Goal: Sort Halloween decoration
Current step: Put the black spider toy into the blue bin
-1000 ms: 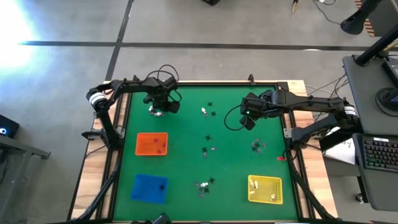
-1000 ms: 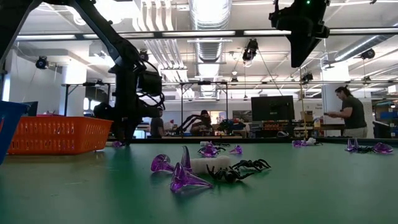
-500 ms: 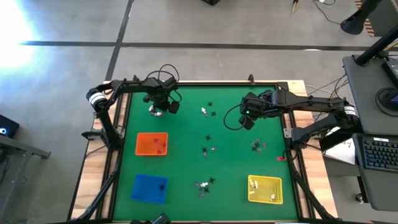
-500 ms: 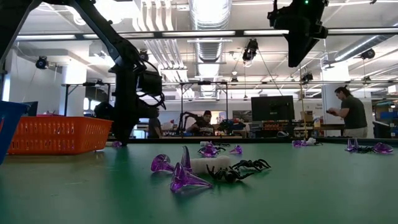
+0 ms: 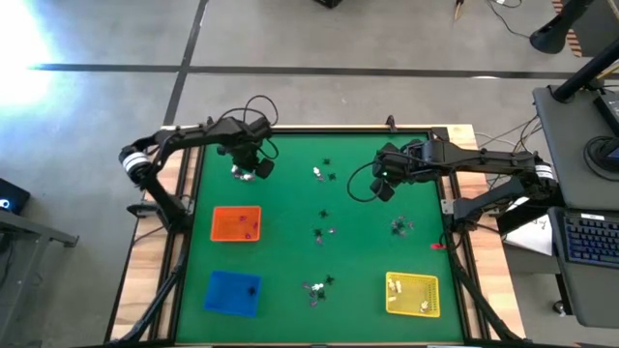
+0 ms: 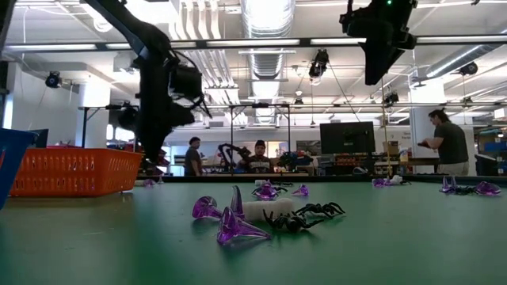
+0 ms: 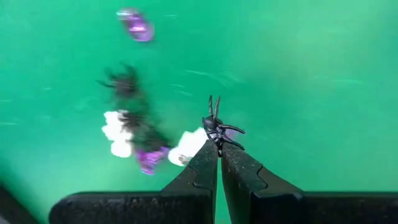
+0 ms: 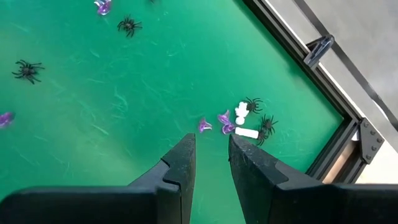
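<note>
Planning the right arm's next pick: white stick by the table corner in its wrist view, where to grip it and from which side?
Grip the white stick across its middle, coming straight down. It lies flat on the mat, so only its long sides offer grip. Turn the right hand so its fingers straddle the short width. A spider and a purple piece sit at its ends, so stay central.

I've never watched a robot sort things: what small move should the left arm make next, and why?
Probably carry it toward a tray. The left gripper has its jaws shut on a tiny black plastic spider, lifted above the green table mat; black trinkets seem to lie in the blue rectangular tray.
</note>
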